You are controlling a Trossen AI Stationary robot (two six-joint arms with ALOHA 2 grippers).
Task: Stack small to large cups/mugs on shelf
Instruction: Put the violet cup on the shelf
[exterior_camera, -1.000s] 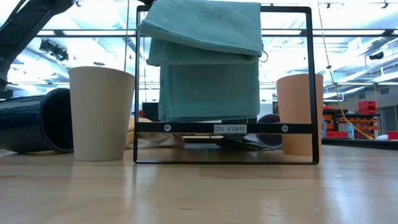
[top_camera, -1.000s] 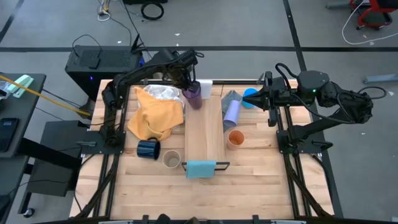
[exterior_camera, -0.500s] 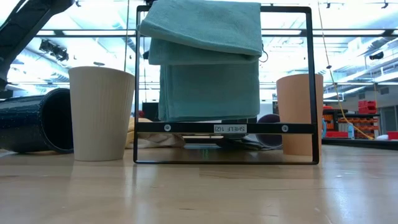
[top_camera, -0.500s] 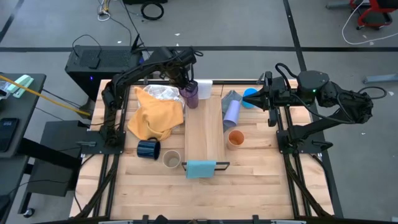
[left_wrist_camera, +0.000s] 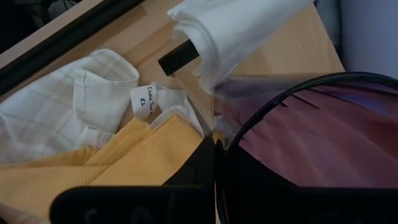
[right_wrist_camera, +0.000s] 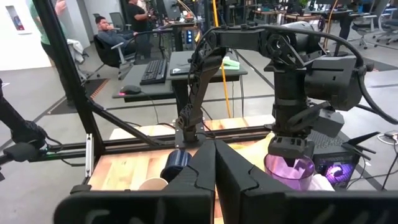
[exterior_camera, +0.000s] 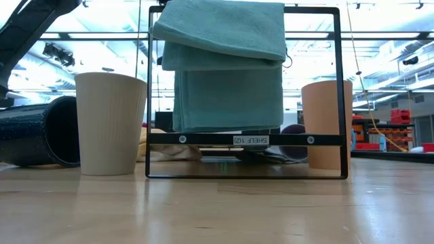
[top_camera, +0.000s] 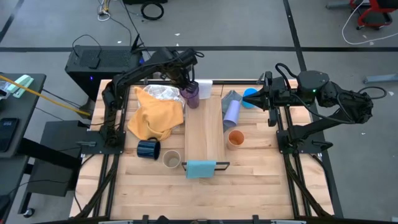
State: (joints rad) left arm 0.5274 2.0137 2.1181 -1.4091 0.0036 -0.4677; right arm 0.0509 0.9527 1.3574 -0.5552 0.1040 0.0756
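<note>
My left gripper (top_camera: 187,85) is at the far end of the shelf (top_camera: 205,127), shut on the dark purple tumbler (top_camera: 191,95), which stands mouth up beside the shelf's white piece (top_camera: 204,83). My right gripper (top_camera: 261,94) waits shut at the table's right side, next to the bright blue mug (top_camera: 250,96). The lavender cup (top_camera: 231,111) lies on its side at the shelf's right edge. The orange cup (top_camera: 236,138) and the beige cup (top_camera: 171,159) stand upright on the table. The navy mug (top_camera: 148,149) lies on its side. My left gripper holds the tumbler by its rim (left_wrist_camera: 231,134), on the side toward the yellow cloth. One finger (left_wrist_camera: 200,167) is outside the wall and the other seems to be inside the mouth. The fingers come from above, pointing down. The tumbler (right_wrist_camera: 290,172) is upright; its base is hidden.
A yellow cloth (top_camera: 155,115) and a white checked cloth (top_camera: 159,92) lie left of the shelf, and a grey cloth (top_camera: 231,97) lies under the lavender cup's far end. A black frame with a teal cloth (exterior_camera: 224,68) stands at the shelf's near end.
My left gripper has hardly moved the tumbler. Everything else has kept still.
</note>
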